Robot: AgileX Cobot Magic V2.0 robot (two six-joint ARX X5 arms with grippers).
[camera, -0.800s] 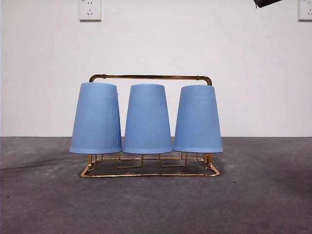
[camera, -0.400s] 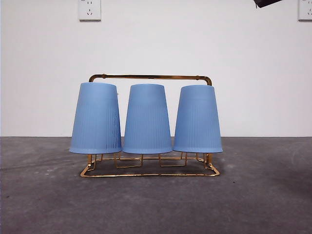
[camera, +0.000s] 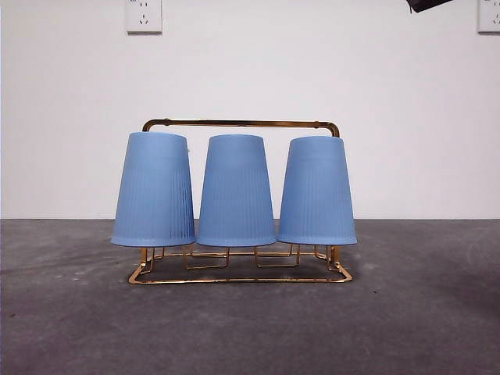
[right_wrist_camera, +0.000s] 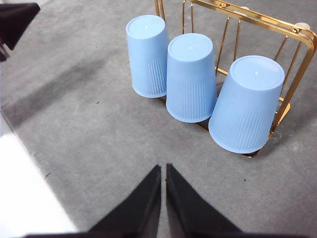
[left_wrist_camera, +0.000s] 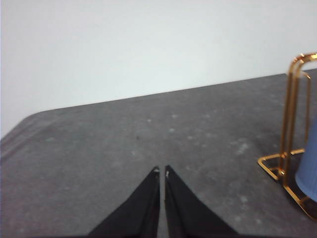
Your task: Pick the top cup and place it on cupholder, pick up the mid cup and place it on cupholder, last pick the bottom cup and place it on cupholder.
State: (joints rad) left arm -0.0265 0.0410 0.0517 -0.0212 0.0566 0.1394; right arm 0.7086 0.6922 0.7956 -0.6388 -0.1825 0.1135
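Observation:
Three blue ribbed cups hang upside down in a row on the gold wire cupholder (camera: 241,123): a left cup (camera: 154,190), a middle cup (camera: 236,191) and a right cup (camera: 316,191). The right wrist view looks down on the same three cups (right_wrist_camera: 191,77) and the cupholder (right_wrist_camera: 292,32). My right gripper (right_wrist_camera: 163,167) is shut and holds nothing, raised above the table in front of the rack. My left gripper (left_wrist_camera: 162,171) is shut and empty over bare table, off one end of the cupholder (left_wrist_camera: 291,109). A cup's blue edge (left_wrist_camera: 309,168) shows there.
The dark grey table (camera: 422,312) meets a white wall with two sockets (camera: 144,15). A black arm tip (camera: 426,5) shows at the top right of the front view. The other arm's black tip (right_wrist_camera: 15,22) appears in the right wrist view.

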